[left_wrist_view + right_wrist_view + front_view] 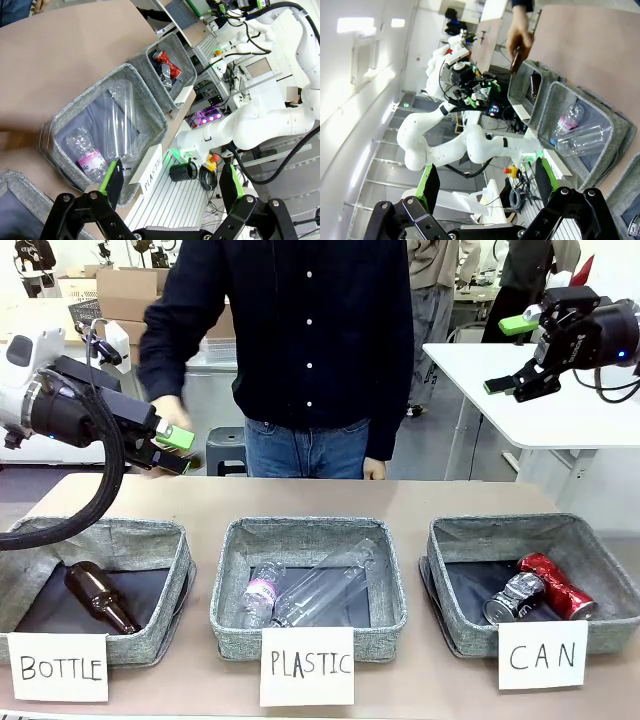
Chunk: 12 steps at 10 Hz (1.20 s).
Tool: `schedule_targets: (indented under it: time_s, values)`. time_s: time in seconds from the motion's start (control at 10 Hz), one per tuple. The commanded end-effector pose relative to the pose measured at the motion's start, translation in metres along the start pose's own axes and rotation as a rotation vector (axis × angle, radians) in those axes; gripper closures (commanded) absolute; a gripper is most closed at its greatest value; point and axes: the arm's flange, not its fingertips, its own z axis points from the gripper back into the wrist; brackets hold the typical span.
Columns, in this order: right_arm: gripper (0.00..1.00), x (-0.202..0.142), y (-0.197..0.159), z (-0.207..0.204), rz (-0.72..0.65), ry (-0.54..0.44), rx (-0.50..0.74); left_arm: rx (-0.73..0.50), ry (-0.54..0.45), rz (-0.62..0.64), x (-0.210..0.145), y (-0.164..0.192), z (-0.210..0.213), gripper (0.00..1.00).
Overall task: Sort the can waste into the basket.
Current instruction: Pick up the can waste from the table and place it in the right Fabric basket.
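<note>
The shiny red can [556, 585] and the silver can [512, 597] lie side by side inside the grey basket [500, 527] behind the "CAN" card [542, 655], at the table's right. The left wrist view shows this basket [152, 80] farther off, with the red can [166, 61] in it. My right gripper [508, 355] hangs open and empty high above the right side, well clear of the basket; its own view shows its fingers spread [485, 182]. My left gripper [175, 450] is open and empty over the far left of the table [171, 180].
The PLASTIC basket [310, 530] in the middle holds clear bottles [300, 595]. The BOTTLE basket [110, 530] on the left holds a brown bottle [98, 595]. A person stands at the far side; one hand [520, 35] holds a brown bottle [516, 60] close to my left gripper.
</note>
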Motion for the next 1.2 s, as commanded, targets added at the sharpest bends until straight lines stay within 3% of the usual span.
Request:
schedule_targets:
  time_s: [0.0,1.1]
  values:
    - [0.0,0.0013,0.0001,0.0007,0.022,0.005,0.005,-0.007,-0.02,0.002,0.0017,-0.0009,0.0017,0.0]
    - [0.0,0.0013,0.0001,0.0007,0.022,0.005,0.005,-0.007,-0.02,0.002,0.0017,-0.0009,0.0017,0.0]
